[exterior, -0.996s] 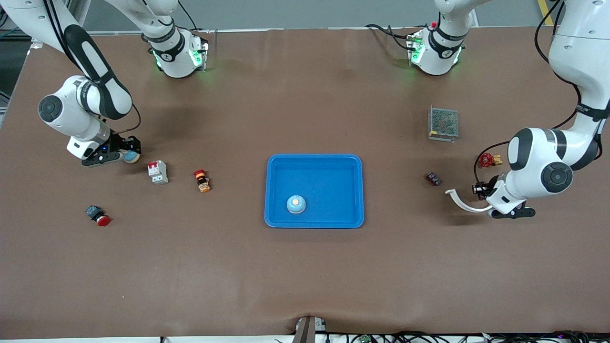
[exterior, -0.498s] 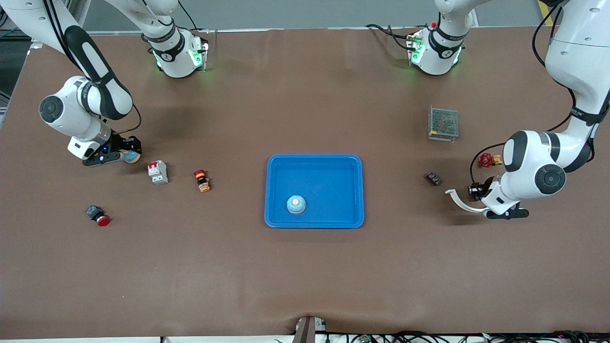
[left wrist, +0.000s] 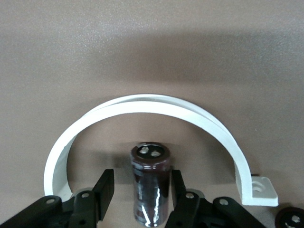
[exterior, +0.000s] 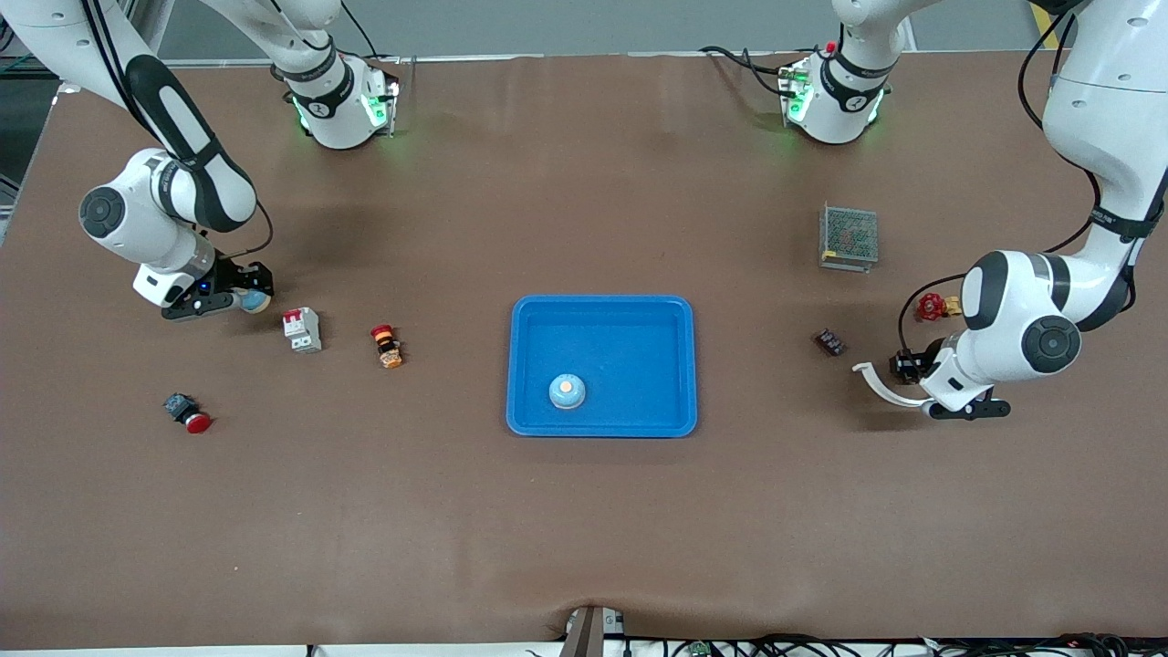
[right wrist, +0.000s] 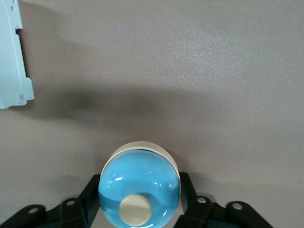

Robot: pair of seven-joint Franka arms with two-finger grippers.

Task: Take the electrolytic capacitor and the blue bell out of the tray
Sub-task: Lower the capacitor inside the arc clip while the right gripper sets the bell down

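Edges and room first. The brown bench (exterior: 584, 529) is bare along its whole camera-side strip. The blue rectangular plastic tray (exterior: 602, 300) sits mid-bench with open room all round. One light-blue dome bell (exterior: 567, 391) already lies in it, in the camera-side part toward the right arm's end.

Your right gripper (right wrist: 140, 190) is low near the right arm's end of the bench. Both fingers sit tight against the flanks of the second sky-blue dome bell with a cream button (right wrist: 139, 183), and I see no gap. The dome is glossy and a cream base rim shows under it. Nearest obstacles are the white circuit breaker with red levers (exterior: 302, 329) just beside it, then the red-and-orange push-button (exterior: 389, 347). The red mushroom button on a dark body (exterior: 188, 413) is well apart, nearer the camera.

Your left gripper (left wrist: 141, 185) is low near the left arm's end. Its fingers are apart, straddling the dark brown cylindrical capacitor (left wrist: 151, 185). One finger is up against it and the other shows a gap. Two silver terminals are on the end face, pointing into the white curved plastic clamp (left wrist: 142, 104), which arcs closely around it.

The small dark component (exterior: 829, 342) and the red-handled valve (exterior: 933, 307) are near. The metal mesh box (exterior: 849, 237) is farther from the camera.
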